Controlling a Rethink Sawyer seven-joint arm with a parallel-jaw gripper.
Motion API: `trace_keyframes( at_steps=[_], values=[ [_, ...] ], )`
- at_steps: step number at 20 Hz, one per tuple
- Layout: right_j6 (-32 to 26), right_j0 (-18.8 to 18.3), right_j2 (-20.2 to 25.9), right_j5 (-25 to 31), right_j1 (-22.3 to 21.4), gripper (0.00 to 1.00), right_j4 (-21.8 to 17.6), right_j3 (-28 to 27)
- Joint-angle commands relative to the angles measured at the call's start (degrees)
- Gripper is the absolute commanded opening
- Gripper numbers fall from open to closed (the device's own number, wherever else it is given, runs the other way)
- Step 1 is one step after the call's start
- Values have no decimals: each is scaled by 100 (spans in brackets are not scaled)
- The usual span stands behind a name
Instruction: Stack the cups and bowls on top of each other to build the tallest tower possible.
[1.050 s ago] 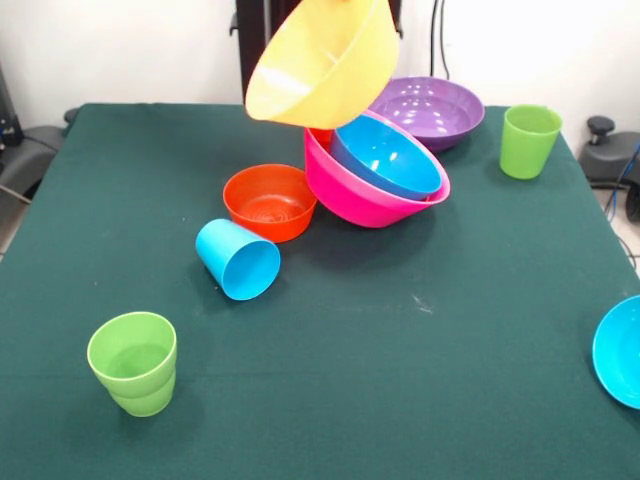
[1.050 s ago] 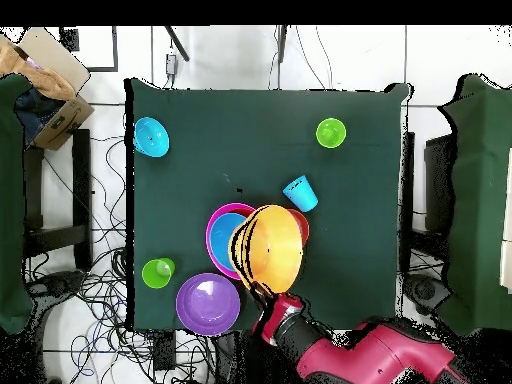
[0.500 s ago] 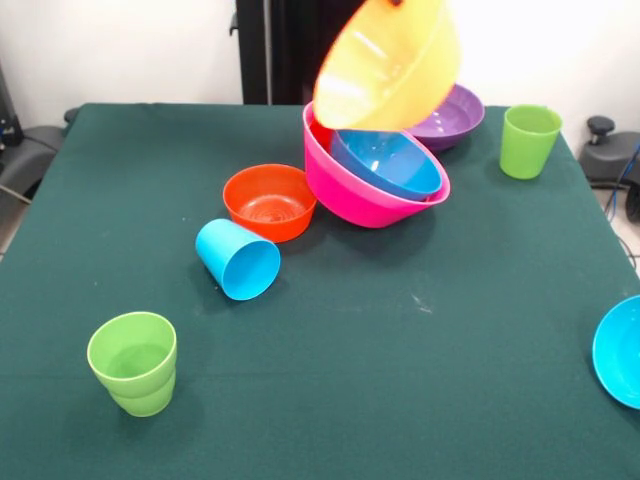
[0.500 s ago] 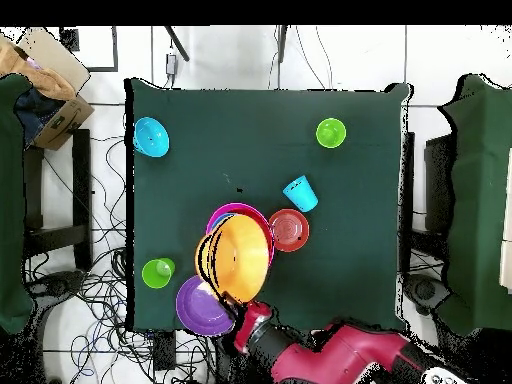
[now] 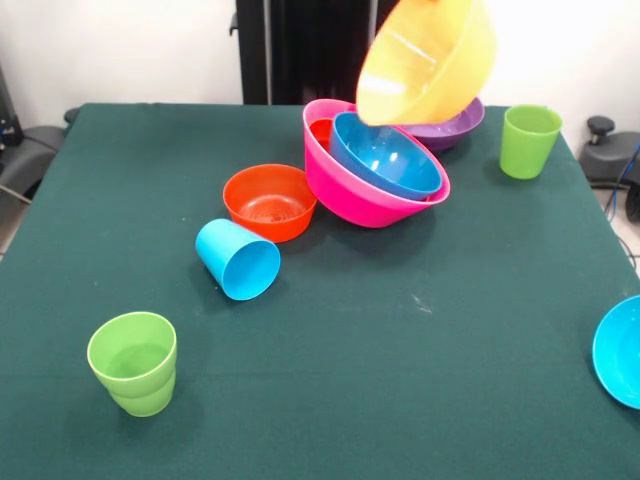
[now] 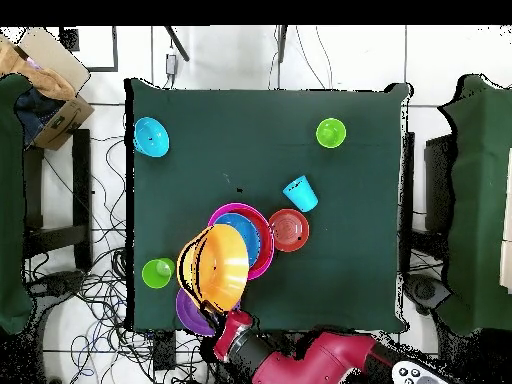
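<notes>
A large orange bowl [image 5: 428, 62] hangs tilted in the air above the purple bowl [image 5: 458, 125], mouth turned up to the left. My gripper [image 6: 227, 317] is shut on its rim, out of the front view above its top edge. Beside them stands the tower: a large pink bowl [image 5: 365, 198] with a blue bowl [image 5: 385, 155] and a red-orange bowl [image 5: 320, 131] inside. A small red-orange bowl [image 5: 268, 203] sits left of it. A sky blue cup [image 5: 238, 260] lies on its side. Lime green cups stand at front left [image 5: 132, 362] and back right [image 5: 528, 140].
A small blue bowl [image 5: 620, 352] lies at the table's right edge, half out of the front view. In the overhead view the red arm [image 6: 320, 358] reaches in from the bottom edge, and cables and a cardboard box [image 6: 50, 85] lie off the table.
The orange bowl has swung to the right in the front view, from above the small red-orange bowl, across the pink pile, to above the purple bowl. Everything else stayed put.
</notes>
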Motion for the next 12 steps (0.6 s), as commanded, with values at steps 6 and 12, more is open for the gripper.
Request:
trace_keyframes(
  at_steps=[6, 12],
  values=[
    [552, 129, -153, 235, -471, 0, -982, -869],
    [506, 333, -280, 187, -736, 0, -917, -966]
  ],
)
